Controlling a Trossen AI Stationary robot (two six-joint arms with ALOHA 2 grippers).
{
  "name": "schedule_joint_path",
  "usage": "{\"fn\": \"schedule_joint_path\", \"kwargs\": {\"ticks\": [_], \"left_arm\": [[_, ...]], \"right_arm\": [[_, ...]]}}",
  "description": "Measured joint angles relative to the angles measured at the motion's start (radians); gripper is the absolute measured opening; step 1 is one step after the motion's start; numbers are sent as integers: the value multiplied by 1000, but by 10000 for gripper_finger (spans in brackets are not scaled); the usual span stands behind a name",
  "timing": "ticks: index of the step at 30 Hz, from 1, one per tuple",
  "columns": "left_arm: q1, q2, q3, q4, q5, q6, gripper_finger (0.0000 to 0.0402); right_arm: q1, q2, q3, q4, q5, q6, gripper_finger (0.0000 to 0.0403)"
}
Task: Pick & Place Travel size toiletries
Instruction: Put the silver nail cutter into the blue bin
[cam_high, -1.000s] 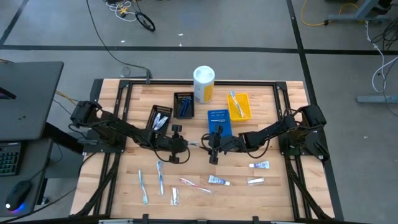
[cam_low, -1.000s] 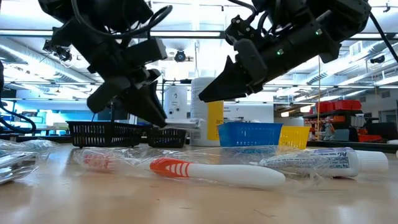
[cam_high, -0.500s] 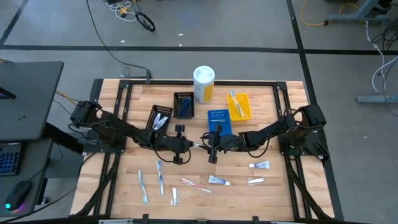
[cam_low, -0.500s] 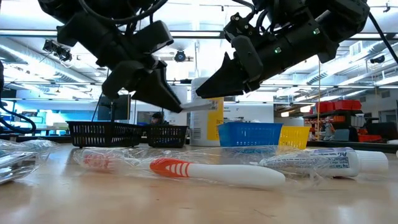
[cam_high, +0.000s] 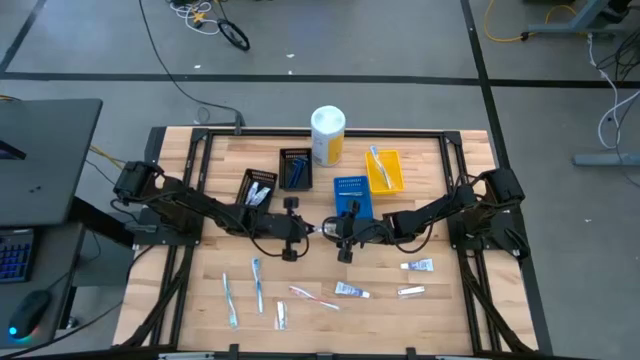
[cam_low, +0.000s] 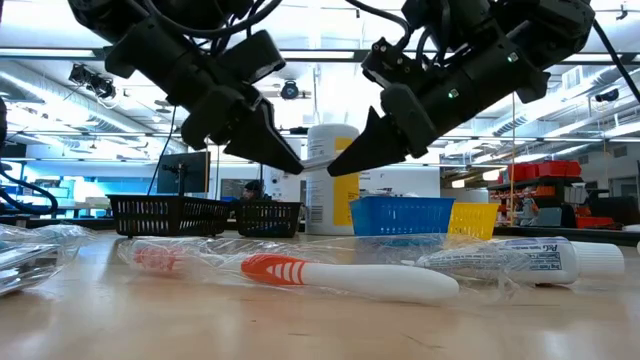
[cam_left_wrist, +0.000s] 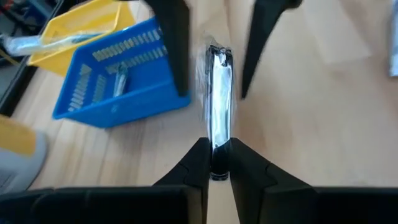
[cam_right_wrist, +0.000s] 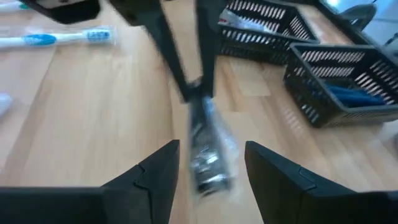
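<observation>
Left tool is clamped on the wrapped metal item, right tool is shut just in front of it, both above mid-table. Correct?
Not quite: the right tool is open, its fingers spread either side of the item's free end, as the right wrist view shows. The left tool is clamped on the wrapped metal item, above mid-table.

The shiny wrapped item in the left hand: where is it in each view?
High: shiny wrapped item mid-table, between both hands.
Low: mostly hidden between the hand tips.
Left wrist: centre, pinched at its near end.
Right wrist: centre, between the open right fingers.
Shared landmark: blue basket.
</observation>
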Motion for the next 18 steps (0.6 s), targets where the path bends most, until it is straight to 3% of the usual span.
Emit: {"fn": "schedule_joint_path", "kwargs": {"ticks": [5,18], "left_arm": [[0,0,0,22,28,0,50],[1,0,0,25,27,0,51]], "right_arm": [[0,0,0,5,-19,-5,186],[1,0,0,20,-21,-6,105]]}}
